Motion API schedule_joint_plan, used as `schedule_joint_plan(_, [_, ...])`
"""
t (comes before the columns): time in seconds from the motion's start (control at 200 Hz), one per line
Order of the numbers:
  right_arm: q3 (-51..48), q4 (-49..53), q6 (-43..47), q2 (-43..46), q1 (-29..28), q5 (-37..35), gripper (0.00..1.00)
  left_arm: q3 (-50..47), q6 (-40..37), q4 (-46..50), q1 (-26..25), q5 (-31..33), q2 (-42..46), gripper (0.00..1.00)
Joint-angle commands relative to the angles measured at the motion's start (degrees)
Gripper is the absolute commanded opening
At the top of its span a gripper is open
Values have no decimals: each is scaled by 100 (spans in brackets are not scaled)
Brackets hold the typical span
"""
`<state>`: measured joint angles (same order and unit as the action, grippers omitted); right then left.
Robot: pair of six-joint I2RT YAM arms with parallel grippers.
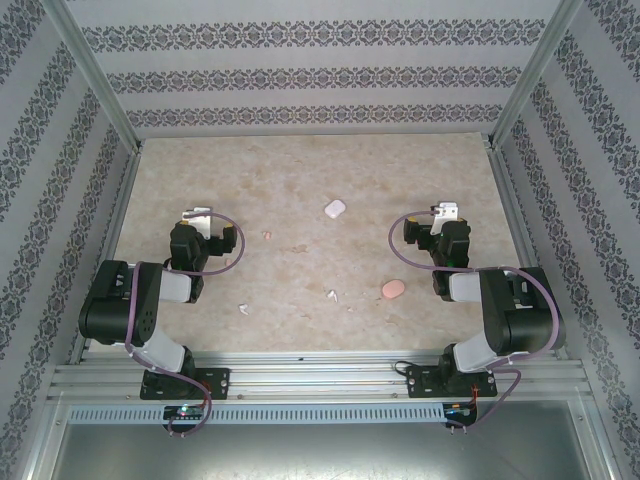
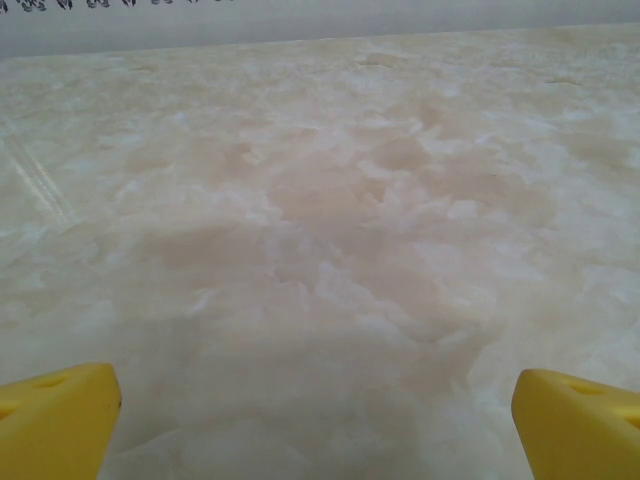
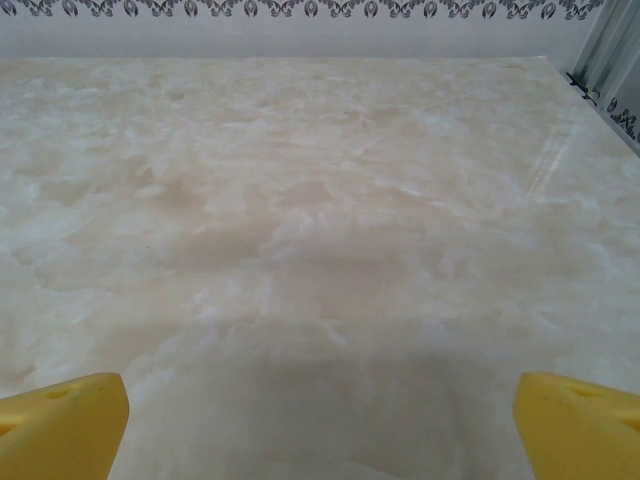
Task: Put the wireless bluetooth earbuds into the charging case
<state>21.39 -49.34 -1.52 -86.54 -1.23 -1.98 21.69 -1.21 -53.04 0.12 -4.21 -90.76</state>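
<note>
Basically nothing is picked yet; all directions are as on the top view. Left gripper [image 1: 197,214] hangs over the table [image 1: 300,170], fingers spread wide with nothing between them. The left wrist view agrees: yellow fingertips [image 2: 55,420] sit at the bottom corners with bare marble ahead.

- Near-left earbud [image 1: 242,309] lies at 5 o'clock from the left gripper, back beside the left arm's elbow.
- Upper earbud [image 1: 267,236] lies at 4 o'clock from the left gripper, near it. It is the closest piece to either hand.
- Middle earbud [image 1: 332,295] sits between the arms, at 9 o'clock from the pink case [image 1: 393,289] and near it.
- White case [image 1: 335,208] sits mid-table, at 3 o'clock from the left gripper and 9 o'clock from the right.

Both cases look tilted, long axis roughly 2-to-8 o'clock. The lids are too small to read, and so are the earbud axes.

Right gripper [image 1: 445,211] is also spread and empty. In the right wrist view its fingertips [image 3: 60,425] stand wide apart over bare table. The pink case is at 7 o'clock from it, nearer than the white one.

My call: left arm takes the upper earbud, reaching toward 4 o'clock. Right arm owns the pink case and the middle earbud.
</note>
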Motion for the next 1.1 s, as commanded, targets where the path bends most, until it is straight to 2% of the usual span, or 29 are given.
schedule_joint_plan(0.0, [94, -111, 7, -1, 62, 124, 98, 107, 84, 74, 59, 52, -9, 100])
schedule_joint_plan(0.779, [144, 73, 31, 154, 71, 223, 98, 116, 95, 83, 67, 67, -7, 100])
schedule_joint_plan(0.859, [310, 602, 63, 472, 53, 265, 98, 178, 121, 266, 58, 137, 105, 100])
schedule_joint_plan(0.944, [762, 2115, -202, 951, 53, 200, 98, 298, 181, 633, 60, 297, 284, 100])
schedule_joint_plan(1.094, [1817, 4947, -1202, 1429, 6, 207, 98, 614, 227, 1467, 59, 430, 622, 100])
